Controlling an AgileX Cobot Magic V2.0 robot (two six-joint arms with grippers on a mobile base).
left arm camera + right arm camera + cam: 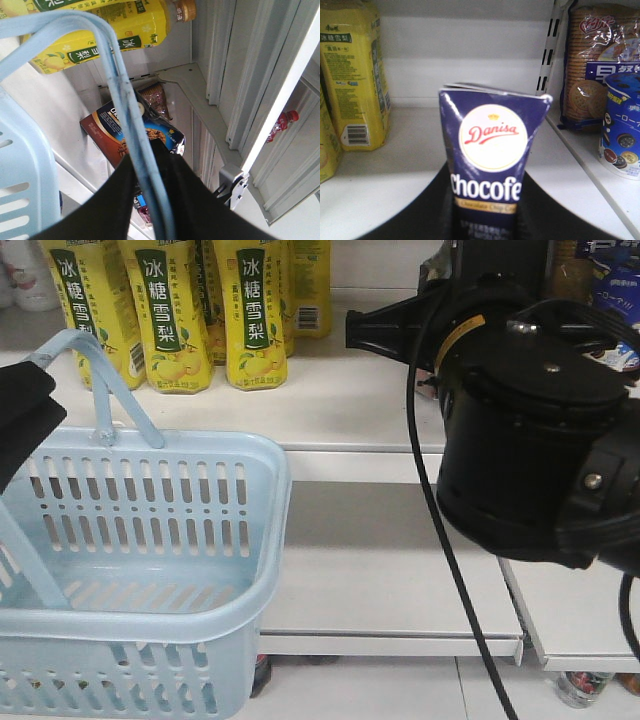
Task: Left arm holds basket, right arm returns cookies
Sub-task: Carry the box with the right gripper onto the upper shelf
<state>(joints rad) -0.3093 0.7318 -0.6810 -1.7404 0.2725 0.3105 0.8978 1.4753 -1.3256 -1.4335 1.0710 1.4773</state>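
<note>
Right end effector [487, 220] grips the tall navy cardboard cookie box [490, 160] above the white shelf [405, 165]. Left end effector [150, 200] apparently clamps a loop handle [127, 115] of the pale blue plastic basket [150, 540], empty.

— How is the scene lit?
— Bright, even light is cast from above; glare is seen on the yellow bottles [165, 310].
— And sharpness?
— The cookies [490, 160] are rendered soft, close dark edges blurred.

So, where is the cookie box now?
In the right wrist view, the cookies sit in the right gripper, over the white shelf, right of the yellow bottles.
</note>
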